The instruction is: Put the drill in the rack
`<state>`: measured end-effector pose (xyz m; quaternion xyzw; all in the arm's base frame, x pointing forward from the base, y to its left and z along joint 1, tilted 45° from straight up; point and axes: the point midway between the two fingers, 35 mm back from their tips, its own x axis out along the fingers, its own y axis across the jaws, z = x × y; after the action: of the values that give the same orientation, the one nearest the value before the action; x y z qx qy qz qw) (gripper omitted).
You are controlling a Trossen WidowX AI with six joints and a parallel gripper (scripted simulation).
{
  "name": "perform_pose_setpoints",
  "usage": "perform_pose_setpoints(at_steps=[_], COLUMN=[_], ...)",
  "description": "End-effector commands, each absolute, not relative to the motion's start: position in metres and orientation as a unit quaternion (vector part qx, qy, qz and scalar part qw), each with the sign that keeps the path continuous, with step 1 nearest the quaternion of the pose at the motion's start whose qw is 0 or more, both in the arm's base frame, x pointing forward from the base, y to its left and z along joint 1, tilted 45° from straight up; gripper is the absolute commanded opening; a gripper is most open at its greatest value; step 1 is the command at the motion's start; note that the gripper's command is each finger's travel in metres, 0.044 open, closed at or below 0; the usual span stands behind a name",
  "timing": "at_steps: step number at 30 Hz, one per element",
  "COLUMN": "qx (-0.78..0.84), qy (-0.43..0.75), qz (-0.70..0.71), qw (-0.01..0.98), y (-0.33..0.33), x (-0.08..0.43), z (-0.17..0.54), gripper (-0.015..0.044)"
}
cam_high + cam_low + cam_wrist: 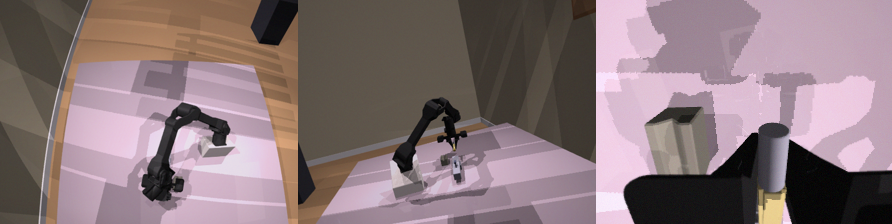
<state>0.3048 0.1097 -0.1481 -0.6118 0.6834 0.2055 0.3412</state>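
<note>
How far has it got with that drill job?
Done: the drill is out of the grey block and hangs above the table. In hand: the gripper is shut on it. Left: laying it in the empty notched rack beside the block.

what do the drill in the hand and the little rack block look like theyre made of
Drill: the grey cylindrical end looks like matte painted metal or plastic, evenly shaded without glints; the yellow section below it looks like smooth plastic. The hand is shut on it. Rack: a dull olive-tan block with a notched top, possibly unpolished plastic or painted wood; no shine or grain settles it.
</note>
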Motion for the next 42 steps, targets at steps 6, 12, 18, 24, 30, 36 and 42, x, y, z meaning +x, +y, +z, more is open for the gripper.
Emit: perform_pose_setpoints(at_steps=[6, 12, 18, 24, 30, 36, 42], qx=[-0.612, -0.611, -0.611, -0.611, -0.611, -0.611, -0.611], qy=[0.683, 0.683, 0.683, 0.683, 0.683, 0.683, 0.683], qz=[0.205, 0.206, 0.206, 0.206, 0.206, 0.207, 0.207], qw=[0.342, 0.342, 0.342, 0.342, 0.342, 0.342, 0.342], y=[0.114, 0.114, 0.114, 0.115, 0.117, 0.12, 0.123], x=[0.303, 0.293, 0.283, 0.274, 0.264, 0.255, 0.245], z=[-0.147, -0.151, -0.155, -0.159, -0.163, -0.166, -0.17], gripper=[0.0, 0.0, 0.0, 0.0, 0.0, 0.0, 0.0])
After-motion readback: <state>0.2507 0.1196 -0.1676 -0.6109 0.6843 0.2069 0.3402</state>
